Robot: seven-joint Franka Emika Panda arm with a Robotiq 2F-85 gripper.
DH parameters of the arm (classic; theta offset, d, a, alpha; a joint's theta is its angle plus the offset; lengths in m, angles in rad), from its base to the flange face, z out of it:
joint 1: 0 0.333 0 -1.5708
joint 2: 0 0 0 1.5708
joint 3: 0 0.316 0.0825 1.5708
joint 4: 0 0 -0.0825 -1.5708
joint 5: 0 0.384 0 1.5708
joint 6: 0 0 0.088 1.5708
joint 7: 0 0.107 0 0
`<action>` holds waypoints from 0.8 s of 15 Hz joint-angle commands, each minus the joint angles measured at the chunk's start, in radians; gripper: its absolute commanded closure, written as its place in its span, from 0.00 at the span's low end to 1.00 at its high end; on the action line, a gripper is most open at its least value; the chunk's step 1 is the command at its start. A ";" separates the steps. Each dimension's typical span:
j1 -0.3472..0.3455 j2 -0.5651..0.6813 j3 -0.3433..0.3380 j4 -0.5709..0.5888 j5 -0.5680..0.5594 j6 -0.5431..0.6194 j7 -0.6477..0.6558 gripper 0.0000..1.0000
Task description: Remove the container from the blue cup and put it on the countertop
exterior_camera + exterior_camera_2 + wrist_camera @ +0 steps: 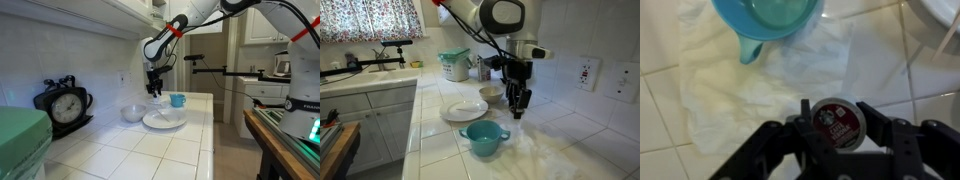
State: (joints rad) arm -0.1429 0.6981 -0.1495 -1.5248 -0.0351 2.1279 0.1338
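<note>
In the wrist view my gripper [835, 114] is shut on the container [836, 128], a small pale pod with a dark red printed lid, held above the countertop [660, 110] of white tiles. The blue cup [768, 18] stands just beyond it at the top of that view and looks empty. In both exterior views the gripper [155, 91] [520, 106] hangs beside the blue cup [178, 100] [483, 138], apart from it. The container is too small to make out there.
A flat white plate [163, 120] [464, 110] and a white bowl [133, 113] [492, 95] sit near the cup. A crumpled white sheet [730, 90] lies under the cup. A black clock [64, 105] stands at one end, a sink and a white-and-green tub [453, 65] at the same end.
</note>
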 commanded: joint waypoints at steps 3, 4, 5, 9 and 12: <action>0.028 0.045 -0.001 0.049 -0.047 -0.008 -0.021 0.76; 0.033 0.049 -0.001 0.050 -0.054 -0.006 -0.020 0.76; 0.037 0.054 -0.002 0.051 -0.063 0.000 -0.022 0.76; 0.051 0.066 -0.002 0.056 -0.085 0.017 -0.021 0.76; 0.058 0.065 0.000 0.044 -0.097 0.039 -0.022 0.76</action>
State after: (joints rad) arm -0.0900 0.7466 -0.1482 -1.5046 -0.1090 2.1618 0.1337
